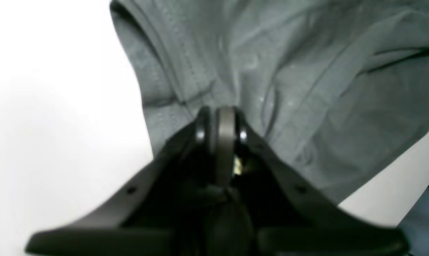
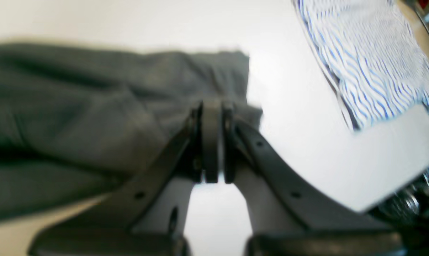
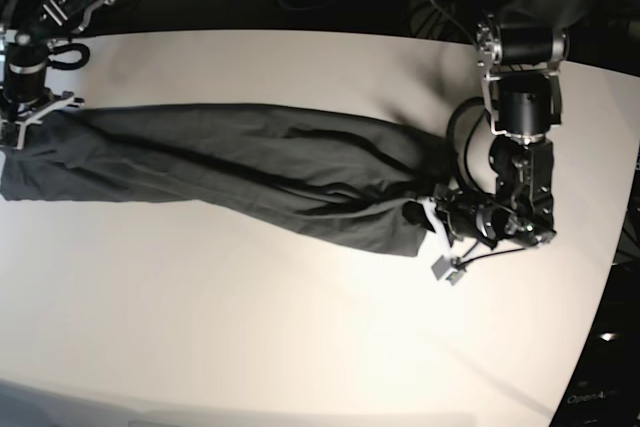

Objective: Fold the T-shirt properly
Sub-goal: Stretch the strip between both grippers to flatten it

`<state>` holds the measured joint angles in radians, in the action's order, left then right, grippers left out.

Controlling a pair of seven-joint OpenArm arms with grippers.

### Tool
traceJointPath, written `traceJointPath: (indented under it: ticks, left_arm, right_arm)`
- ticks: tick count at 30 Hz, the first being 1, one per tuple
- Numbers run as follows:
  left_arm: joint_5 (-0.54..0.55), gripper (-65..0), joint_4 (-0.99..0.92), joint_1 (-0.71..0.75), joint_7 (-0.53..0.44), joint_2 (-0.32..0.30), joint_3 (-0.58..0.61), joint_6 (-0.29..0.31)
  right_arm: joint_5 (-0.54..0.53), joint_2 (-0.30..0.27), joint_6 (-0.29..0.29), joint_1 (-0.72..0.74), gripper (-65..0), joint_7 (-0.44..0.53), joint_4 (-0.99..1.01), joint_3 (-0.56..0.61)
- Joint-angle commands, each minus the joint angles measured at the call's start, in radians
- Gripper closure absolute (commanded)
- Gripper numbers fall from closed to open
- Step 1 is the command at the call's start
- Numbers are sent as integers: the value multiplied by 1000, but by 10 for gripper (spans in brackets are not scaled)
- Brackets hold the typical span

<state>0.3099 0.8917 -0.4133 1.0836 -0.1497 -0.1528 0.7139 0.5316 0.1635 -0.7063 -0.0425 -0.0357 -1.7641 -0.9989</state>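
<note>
You've got the T-shirt (image 3: pixel 240 172) pulled into a long, bunched band across the white table (image 3: pixel 300 347), dark grey cotton, soft creases, a stitched hem seen by the left wrist camera. Left gripper (image 1: pixel 221 122) is pinched closed on cloth at one end. Right gripper (image 2: pixel 212 113) is clamped on the fabric corner at the other end. Blue-and-white striped cloth (image 2: pixel 371 57) lies well apart on the table edge. A small grey tag (image 3: pixel 441 269) dangles on wires near the left arm. No readable writing.
</note>
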Motion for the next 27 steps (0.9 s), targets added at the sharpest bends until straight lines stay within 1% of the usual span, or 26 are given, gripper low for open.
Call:
traceJointPath:
  ticks: [1, 5, 11, 15, 17, 21, 27]
  left_arm:
    - [-96, -41, -18, 20, 93, -1, 11, -16]
    - [-97, -41, -18, 20, 94, -1, 11, -16]
    - [-97, -41, -18, 20, 94, -1, 11, -16]
    - [-97, -41, -18, 20, 96, -1, 11, -16]
    - [-97, -41, -18, 20, 96, -1, 11, -16]
    - [-97, -41, -18, 20, 96, -1, 11, -16]
    - [-99, -41, -18, 20, 96, -1, 11, -16]
  right_arm:
    - [-12, -17, 8, 11, -13, 20, 2, 2]
    - [-11, -75, 8, 17, -9, 15, 96, 58]
    - [-12, -192, 8, 92, -7, -123, 235, 73]
    - [-12, -264, 8, 143, -7, -155, 343, 73]
    - [-12, -298, 8, 166, -7, -155, 413, 71]
    - [-12, -328, 8, 191, -7, -155, 505, 67]
    - [-12, -351, 8, 195, -7, -149, 605, 90]
